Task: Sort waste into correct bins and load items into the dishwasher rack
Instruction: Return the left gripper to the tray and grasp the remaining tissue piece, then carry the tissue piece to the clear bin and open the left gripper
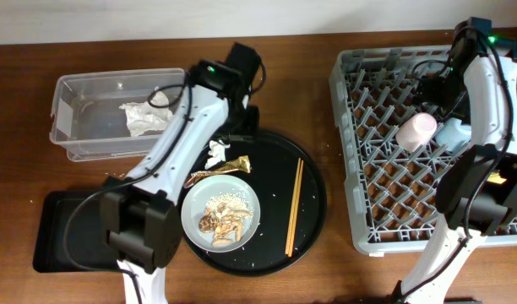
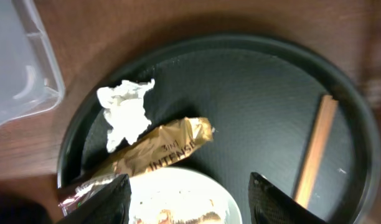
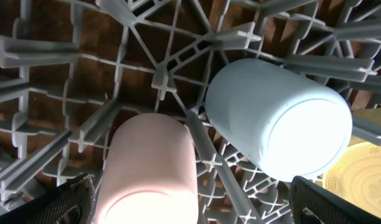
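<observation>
A crumpled white tissue (image 1: 214, 153) (image 2: 124, 110) and a gold foil wrapper (image 1: 221, 168) (image 2: 158, 152) lie on the round black tray. Beside them is the grey plate (image 1: 245, 203) (image 2: 178, 186) with rice and brown scraps (image 1: 222, 219). Chopsticks (image 1: 294, 206) (image 2: 315, 149) lie to its right. Another tissue (image 1: 144, 117) is in the clear tub (image 1: 68, 114). My left gripper (image 1: 242, 118) (image 2: 187, 205) is open and empty above the tray's back part. My right gripper (image 1: 436, 91) (image 3: 200, 205) is open over the rack (image 1: 385, 198), above the pink cup (image 1: 417, 131) (image 3: 150, 168) and blue cup (image 1: 453, 133) (image 3: 277, 121). The yellow-green bowl (image 3: 362, 177) shows at the edge.
The shallow black rectangular tray (image 1: 64, 232) sits at the front left, partly under my left arm. The round black tray (image 1: 313, 181) fills the middle. Rice grains are scattered on it near the plate. The rack's upright pegs (image 3: 162, 81) surround both cups.
</observation>
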You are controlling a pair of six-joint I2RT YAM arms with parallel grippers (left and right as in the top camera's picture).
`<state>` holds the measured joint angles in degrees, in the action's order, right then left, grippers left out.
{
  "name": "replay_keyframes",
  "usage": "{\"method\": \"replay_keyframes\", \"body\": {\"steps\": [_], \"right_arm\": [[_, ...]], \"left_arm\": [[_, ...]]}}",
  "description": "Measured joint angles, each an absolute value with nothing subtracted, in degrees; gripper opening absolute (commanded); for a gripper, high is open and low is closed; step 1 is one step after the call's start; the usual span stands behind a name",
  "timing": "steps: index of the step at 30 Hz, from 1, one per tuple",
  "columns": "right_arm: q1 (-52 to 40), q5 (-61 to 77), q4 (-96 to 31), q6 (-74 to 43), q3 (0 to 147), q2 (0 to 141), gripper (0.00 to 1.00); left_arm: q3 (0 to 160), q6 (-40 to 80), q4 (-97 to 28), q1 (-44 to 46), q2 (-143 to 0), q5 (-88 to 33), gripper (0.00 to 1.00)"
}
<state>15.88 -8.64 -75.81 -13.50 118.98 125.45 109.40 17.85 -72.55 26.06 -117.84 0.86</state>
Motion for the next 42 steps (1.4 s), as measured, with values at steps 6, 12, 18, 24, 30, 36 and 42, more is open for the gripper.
{"method": "replay_keyframes", "body": {"steps": [6, 12, 18, 24, 30, 36, 42], "right_arm": [[15.9, -8.7, -75.9, -13.5, 119.0, 125.4, 0.98], [15.9, -8.6, -75.9, -13.5, 119.0, 125.4, 0.98], [15.9, -8.7, -75.9, -13.5, 119.0, 125.4, 0.98], [15.9, -8.7, -75.9, -13.5, 119.0, 125.4, 0.98], [15.9, -8.7, -75.9, -13.5, 119.0, 125.4, 0.98], [15.9, -8.6, -75.9, -13.5, 119.0, 125.4, 0.98], [15.9, -8.6, -75.9, -13.5, 119.0, 125.4, 0.98]], "left_arm": [[100.1, 20.8, -64.5, 24.5, -117.8, 4.5, 0.6], [93.9, 22.2, -57.1, 20.8, -117.8, 5.5, 0.6], [89.7, 22.3, -52.9, 20.7, -117.8, 5.8, 0.57], [87.0, 22.6, -50.2, 20.7, -117.8, 5.9, 0.54], [86.5, 22.8, -49.5, 20.8, -117.8, 5.9, 0.38], [86.5, 23.0, -48.5, 21.1, -117.8, 6.0, 0.38], [85.6, 23.0, -47.0, 20.6, -117.8, 6.1, 0.38]]}}
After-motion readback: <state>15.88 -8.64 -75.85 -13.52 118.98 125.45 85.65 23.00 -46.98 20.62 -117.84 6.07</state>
